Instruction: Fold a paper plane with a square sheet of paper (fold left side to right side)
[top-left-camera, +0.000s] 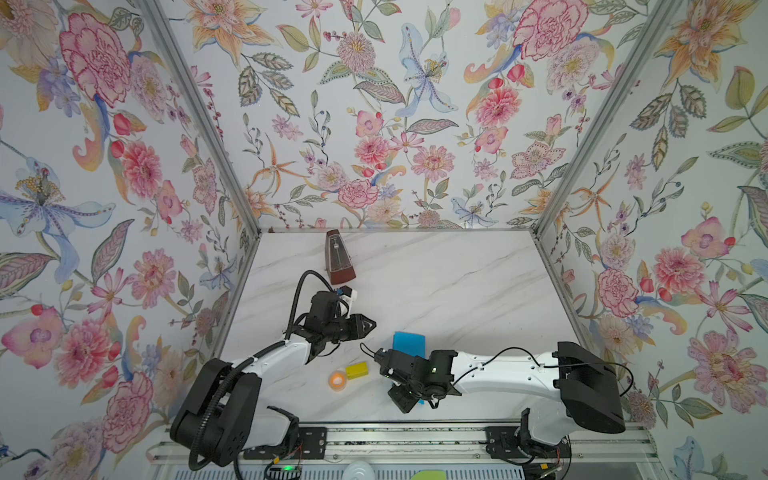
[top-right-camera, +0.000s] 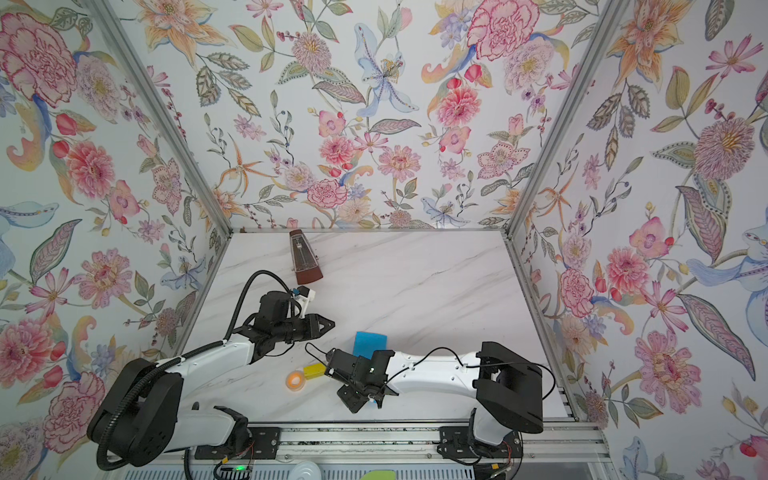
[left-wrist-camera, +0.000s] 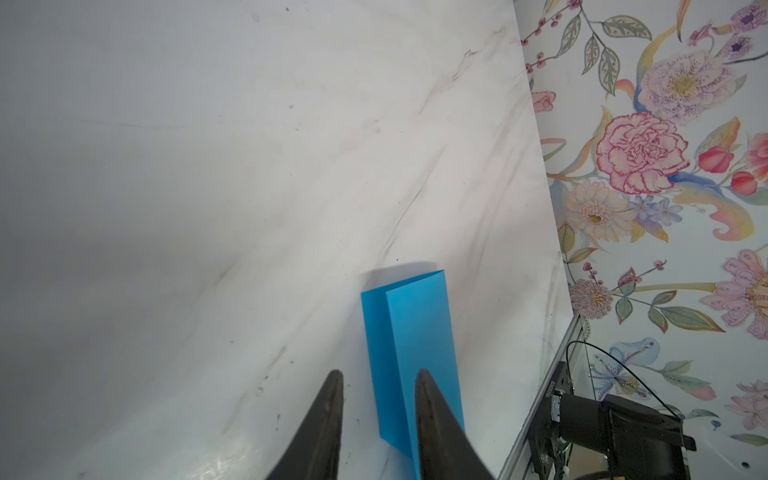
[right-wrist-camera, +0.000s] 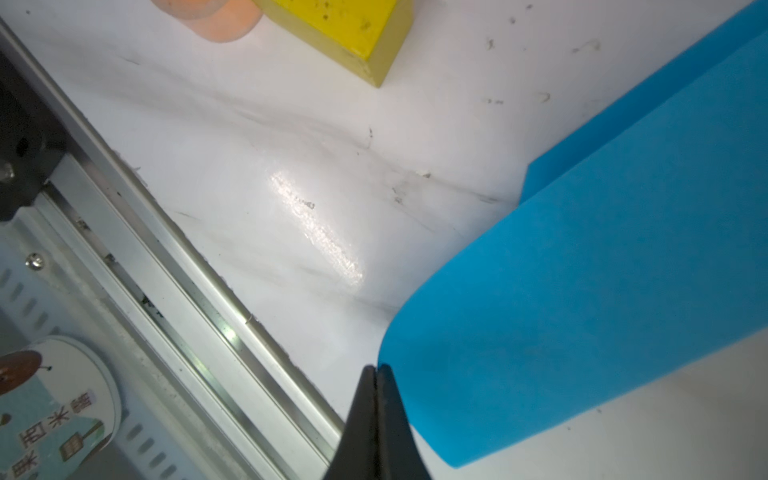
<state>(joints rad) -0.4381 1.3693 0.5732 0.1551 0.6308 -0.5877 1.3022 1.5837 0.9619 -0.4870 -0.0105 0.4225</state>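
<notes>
Nearest us, the right hand (right-wrist-camera: 376, 370) is clamped on the curled near corner of the thin blue square sheet of paper (right-wrist-camera: 602, 291), a grip only its wrist view shows. The sheet lies half folded in the middle of the glossy marbled bench (top-left-camera: 457, 282), with a yellow block (top-left-camera: 356, 370) and an orange tape roll (top-left-camera: 337, 380) just left. Farther off, the left hand (left-wrist-camera: 380, 374) hovers with fingers apart, before the tapered brown metronome (top-left-camera: 338, 257).

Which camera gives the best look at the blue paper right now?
The left wrist view: the blue paper lies mostly unobstructed, its folded-over flap and lower layer clear. The right wrist view shows only one end, close up, at the shut right gripper. In both top views the right arm hides most of the paper.
</notes>
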